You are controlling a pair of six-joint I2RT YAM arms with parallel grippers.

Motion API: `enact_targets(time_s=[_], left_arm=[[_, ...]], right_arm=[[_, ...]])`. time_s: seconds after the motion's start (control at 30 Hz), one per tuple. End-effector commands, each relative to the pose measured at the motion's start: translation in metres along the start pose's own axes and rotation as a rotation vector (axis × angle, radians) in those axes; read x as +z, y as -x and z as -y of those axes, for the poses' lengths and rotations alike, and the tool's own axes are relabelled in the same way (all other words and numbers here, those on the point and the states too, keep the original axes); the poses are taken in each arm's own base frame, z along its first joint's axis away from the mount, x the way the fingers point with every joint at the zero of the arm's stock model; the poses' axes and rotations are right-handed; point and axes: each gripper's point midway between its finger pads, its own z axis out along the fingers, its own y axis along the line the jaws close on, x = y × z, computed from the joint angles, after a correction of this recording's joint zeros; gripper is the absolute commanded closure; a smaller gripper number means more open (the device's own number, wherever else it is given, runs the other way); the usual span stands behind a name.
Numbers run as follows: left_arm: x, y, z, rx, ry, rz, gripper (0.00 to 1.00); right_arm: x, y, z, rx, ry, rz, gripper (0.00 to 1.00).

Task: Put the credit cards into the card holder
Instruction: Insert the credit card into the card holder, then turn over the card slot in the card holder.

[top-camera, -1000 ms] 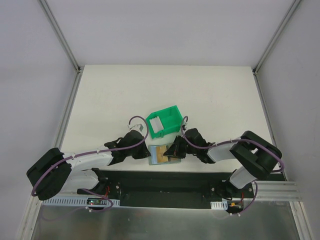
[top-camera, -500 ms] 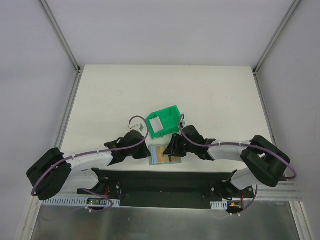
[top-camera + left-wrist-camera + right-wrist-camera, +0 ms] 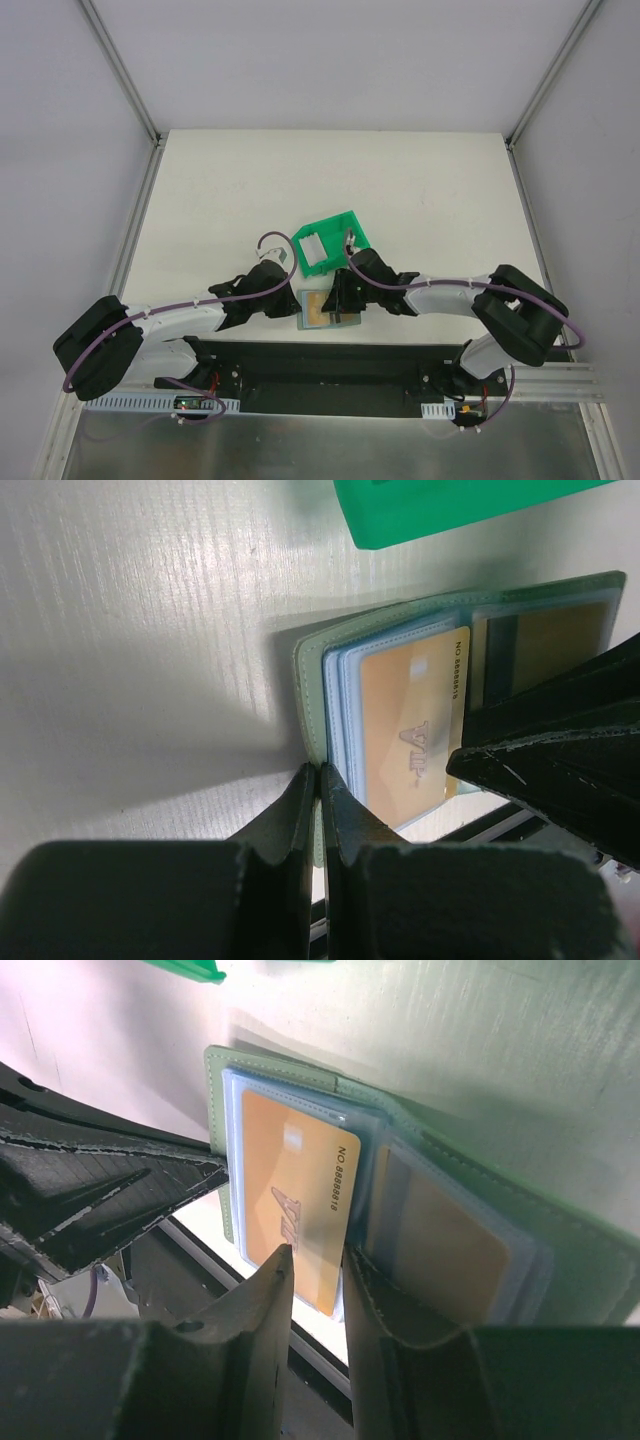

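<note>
1 card holder point(image 3: 312, 690) at table's point(image 3: 150, 630) near edge

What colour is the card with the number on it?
Tan-orange with dark print: the card in the wallet; right wrist view shows it best.

Even, bright light fills the overhead view; the matte white tabletop point(image 3: 230, 190) is almost washed out, and the shadows under the arms are faint. From the left wrist, a soft dark shadow lies left of the flat grey-green two-leaf card holder point(image 3: 308, 670), and the black two-finger left gripper point(image 3: 318, 780) is blurred. From the right wrist, the tan-orange plastic card point(image 3: 295, 1205) is sharp, its print readable.
</note>
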Motion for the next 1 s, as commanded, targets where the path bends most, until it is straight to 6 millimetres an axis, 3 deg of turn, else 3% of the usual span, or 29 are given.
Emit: enact_targets(time_s=[0.0,0.3,0.47,0.63,0.8,0.97], left_arm=[[0.001,0.007,0.007,-0.007,-0.025,0.016,1.00],[0.000,0.007,0.008,-0.010,-0.033,0.018,1.00],[-0.002,0.008,0.010,-0.009,-0.040,0.024,1.00],[-0.007,0.011,0.015,-0.007,-0.066,0.037,1.00],[-0.015,0.015,0.026,-0.004,-0.116,0.053,1.00],[-0.020,0.016,0.031,-0.013,-0.143,0.059,1.00]], right_arm=[[0.003,0.007,-0.022,-0.054,0.043,0.005,0.73],[0.003,0.007,-0.033,-0.078,0.075,0.000,0.76],[-0.003,0.013,-0.025,-0.088,0.019,0.035,0.67],[-0.024,0.025,-0.008,-0.167,-0.124,0.106,0.60],[-0.033,0.028,-0.015,-0.240,-0.182,0.135,0.55],[-0.024,0.022,-0.027,-0.278,-0.198,0.118,0.53]])
